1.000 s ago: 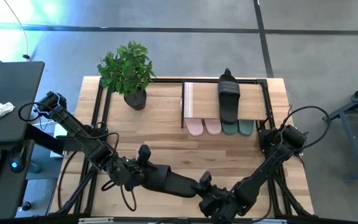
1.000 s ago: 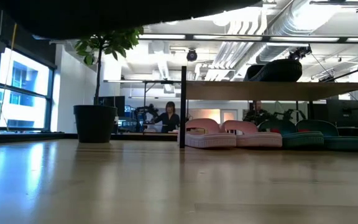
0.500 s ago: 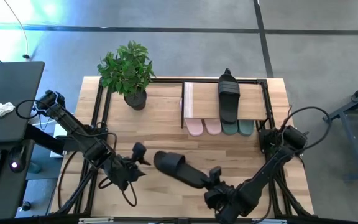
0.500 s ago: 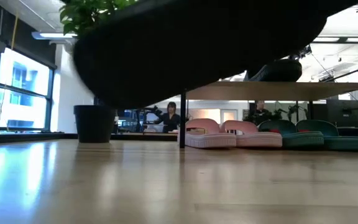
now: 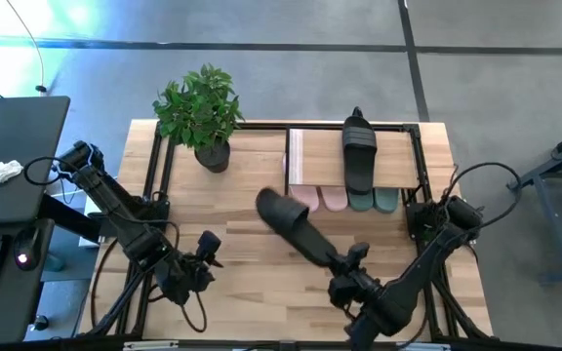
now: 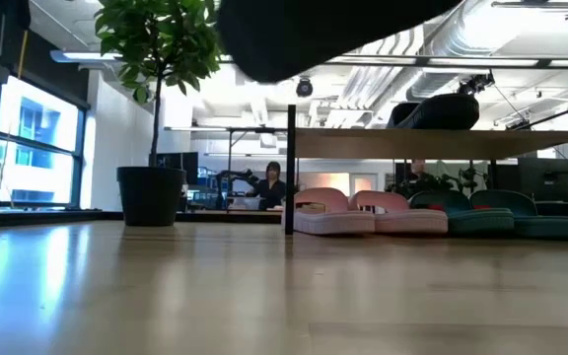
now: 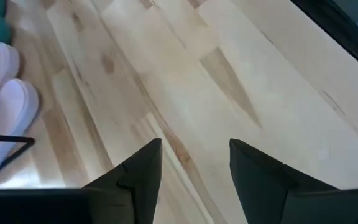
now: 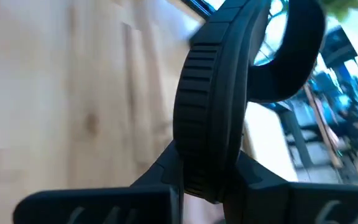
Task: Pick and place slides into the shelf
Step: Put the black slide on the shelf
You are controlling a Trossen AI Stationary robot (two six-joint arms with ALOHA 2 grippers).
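Between the right gripper's [image 5: 343, 265] closed fingers sat the heel of a black slide [image 5: 291, 223], its toe pointing away toward the shelf [image 5: 310, 156], likely so it could go beside the 1 black slide [image 5: 359, 150] already on top. Well to its side, the left gripper [image 5: 206, 250] hung open and empty.

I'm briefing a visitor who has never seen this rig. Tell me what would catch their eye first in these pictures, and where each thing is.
First is the black slide held up over the middle of the table by the right gripper, clamped at its heel end. Next, the shelf at the table's far right, with another black slide on top and pink slides and green slides lined up underneath. The leafy potted plant stands left of the shelf.
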